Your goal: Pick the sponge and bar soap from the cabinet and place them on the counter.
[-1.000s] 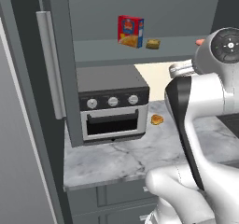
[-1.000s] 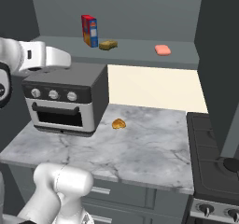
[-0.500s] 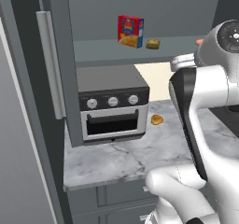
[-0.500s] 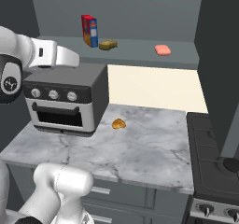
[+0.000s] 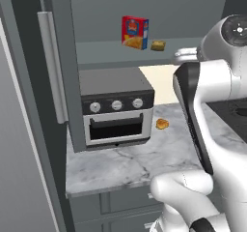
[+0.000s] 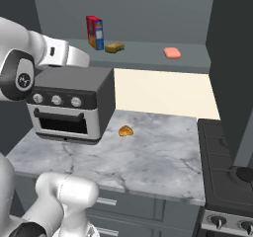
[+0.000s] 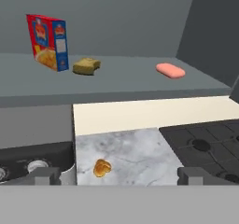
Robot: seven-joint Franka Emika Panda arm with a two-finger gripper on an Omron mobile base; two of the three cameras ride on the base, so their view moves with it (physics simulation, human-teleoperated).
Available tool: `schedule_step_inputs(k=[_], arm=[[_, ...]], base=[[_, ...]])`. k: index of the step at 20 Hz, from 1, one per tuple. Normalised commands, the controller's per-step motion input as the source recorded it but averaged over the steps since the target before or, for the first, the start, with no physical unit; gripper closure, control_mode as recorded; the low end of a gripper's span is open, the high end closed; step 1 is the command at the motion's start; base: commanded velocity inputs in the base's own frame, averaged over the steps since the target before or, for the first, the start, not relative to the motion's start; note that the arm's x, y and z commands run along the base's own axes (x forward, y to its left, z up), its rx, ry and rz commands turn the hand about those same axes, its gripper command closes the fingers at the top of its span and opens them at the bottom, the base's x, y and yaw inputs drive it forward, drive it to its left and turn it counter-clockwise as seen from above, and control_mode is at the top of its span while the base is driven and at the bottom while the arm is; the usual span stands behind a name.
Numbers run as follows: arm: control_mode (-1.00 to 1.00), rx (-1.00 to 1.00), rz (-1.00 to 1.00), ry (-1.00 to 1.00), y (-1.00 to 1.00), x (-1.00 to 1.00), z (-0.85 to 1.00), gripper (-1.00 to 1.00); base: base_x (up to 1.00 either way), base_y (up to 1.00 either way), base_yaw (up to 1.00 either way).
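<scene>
Tan sponge (image 7: 86, 66) lies on the cabinet (image 5: 58, 57) shelf just beside the red box (image 7: 47, 41); pink soap (image 7: 170, 70) sits well apart from that box on the same shelf. Gripper (image 7: 119, 175) wide open, empty. Sponge looks light and squashy: pinch its short sides. Soap likely slick. Box crowds the sponge; toaster oven (image 6: 69, 104) stands below the box

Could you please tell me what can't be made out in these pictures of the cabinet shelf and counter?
- Bar soap: in the left base view the white arm stands where it would lie.
- Sponge: too small in both base views to judge its texture.
- Red box: its print is too blurred to read.
- Orange-yellow lump on the counter: too small to identify.
- Gripper: hand view's bottom edge cuts it to its two tips, set wide apart.
</scene>
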Motion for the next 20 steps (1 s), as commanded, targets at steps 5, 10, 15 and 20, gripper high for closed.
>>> schedule_step_inputs(k=[5, 10, 15, 20], arm=[[-1.00, 0.08, 0.00, -0.09, 0.00, 0.19, 0.00, -1.00], [-1.00, 0.10, 0.00, -0.01, -0.04, 0.24, 0.04, -1.00], [-1.00, 0.10, 0.00, 0.00, -0.07, 0.25, 0.08, -1.00], [-1.00, 0.06, 0.01, 0.00, -0.02, 0.24, 0.02, -1.00]], base=[[0.00, 0.00, 0.00], [0.00, 0.00, 0.00], [0.00, 0.00, 0.00], [0.00, 0.00, 0.00]])
